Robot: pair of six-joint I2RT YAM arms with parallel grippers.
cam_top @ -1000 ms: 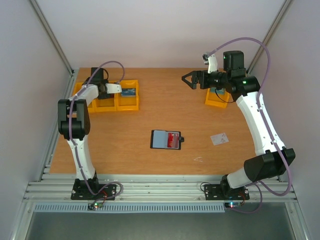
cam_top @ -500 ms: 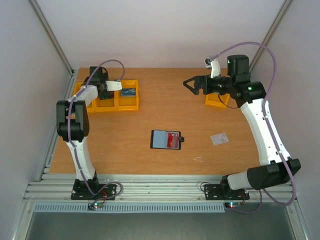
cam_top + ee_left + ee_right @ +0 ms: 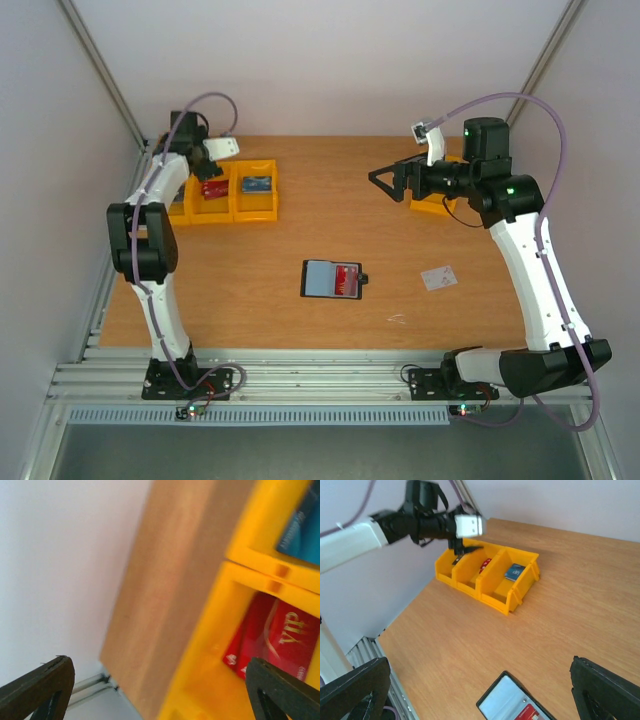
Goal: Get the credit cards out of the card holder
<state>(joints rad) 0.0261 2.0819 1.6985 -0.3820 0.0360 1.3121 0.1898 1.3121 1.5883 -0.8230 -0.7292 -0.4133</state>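
The card holder (image 3: 322, 279) lies open on the middle of the table, grey-blue inside, and shows at the bottom of the right wrist view (image 3: 512, 700). A bright red credit card (image 3: 347, 279) sits in its right half (image 3: 534, 714). A whitish credit card (image 3: 439, 277) lies loose on the table to the holder's right. My left gripper (image 3: 207, 168) is open and empty above the yellow bins at the far left (image 3: 160, 695). My right gripper (image 3: 383, 180) is open and empty, held high behind the holder (image 3: 480, 695).
A row of yellow bins (image 3: 255, 205) stands at the back left (image 3: 492, 587). One bin holds a red VIP card (image 3: 282, 635), another a blue item (image 3: 514, 572). One more yellow bin (image 3: 432, 203) is at the back right, behind my right arm.
My left arm has risen, its wrist now toward the table's far left corner over the bins. My right gripper has shifted slightly nearer. Holder and cards have not moved.
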